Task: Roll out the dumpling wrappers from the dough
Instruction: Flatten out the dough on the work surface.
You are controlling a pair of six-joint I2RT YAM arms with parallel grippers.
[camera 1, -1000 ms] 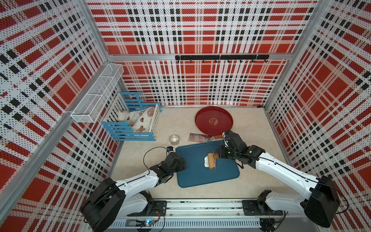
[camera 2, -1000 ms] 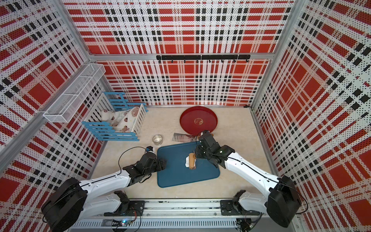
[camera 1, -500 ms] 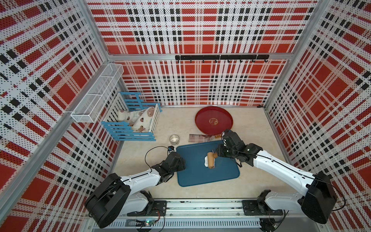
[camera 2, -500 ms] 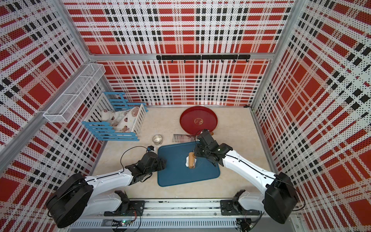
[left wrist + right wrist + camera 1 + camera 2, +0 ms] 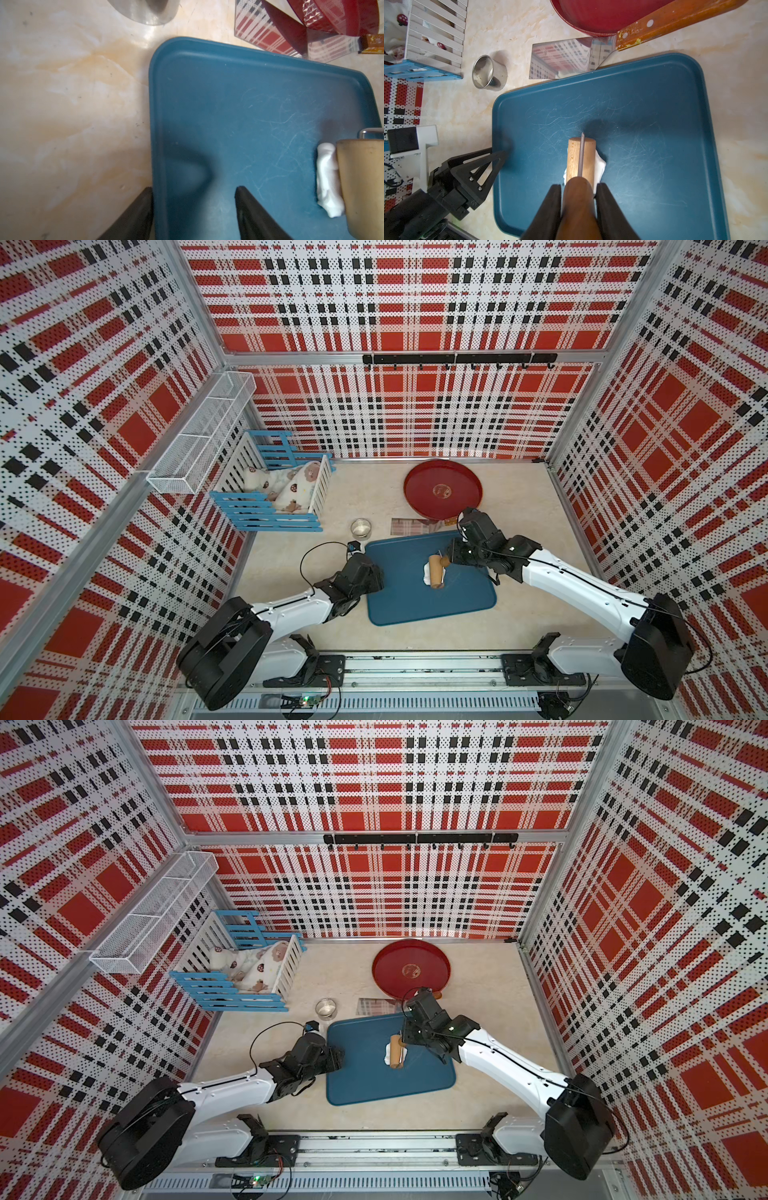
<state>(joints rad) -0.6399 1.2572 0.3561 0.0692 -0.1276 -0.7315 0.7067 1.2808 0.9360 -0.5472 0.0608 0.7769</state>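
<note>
A pale marbled surface (image 5: 523, 614) fills the floor of a red plaid booth, seen from above. A dark blue tray (image 5: 415, 601) lies at its middle, scratched and mostly bare. Behind the tray sits a round red plate (image 5: 419, 489), and a blue and white slatted crib (image 5: 266, 514) stands well apart at the back.

The left tool (image 5: 193, 188) sits at the tray's near side edge with its jaws parted and nothing between them but the rim: one finger is outside over the surface, the other over the tray floor (whether the tips press down cannot be told).

The right tool (image 5: 579, 185) is clenched on the dark handle of the wooden roller (image 5: 573, 158), one finger on each side. The roller's pale barrel lies across the dough (image 5: 328, 178), a small lumpy white mass near the tray's middle that shows on both sides of the barrel.

A small steel cup (image 5: 489, 72) stands on the surface just beyond the tray's far corner.
</note>
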